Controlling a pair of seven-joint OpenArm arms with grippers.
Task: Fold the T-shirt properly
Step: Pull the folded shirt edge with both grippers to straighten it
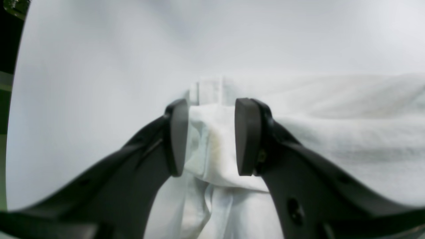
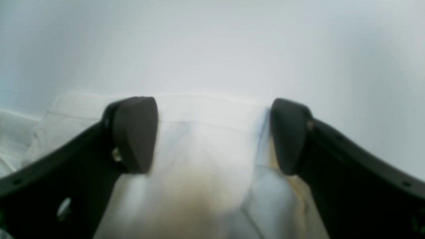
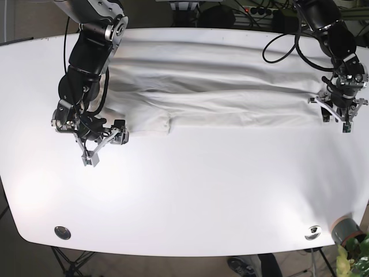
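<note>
1. While the shirt (image 3: 219,86) lies flat on the far half of the white table (image 3: 190,190), its long way runs from side to side, from one arm to the other.
2. Each arm is at one end of it: the left gripper (image 3: 341,113) at the end on the right of the base view, the right gripper (image 3: 99,143) at the other end.
3. Seen from its wrist, the left gripper (image 1: 209,136) has a bunched fold of cloth below its pads, which sit partly closed above it. I judge it is not yet gripping the shirt (image 1: 332,132).
4. From the other wrist, the right gripper (image 2: 212,132) is wide apart, with the shirt's hemmed edge (image 2: 206,116) lying between the pads. It is not holding yet.
5. The right gripper is nearer the shirt, but the next fold likely needs both ends lifted together.
6. No brand, label or writing can be read anywhere.
</note>
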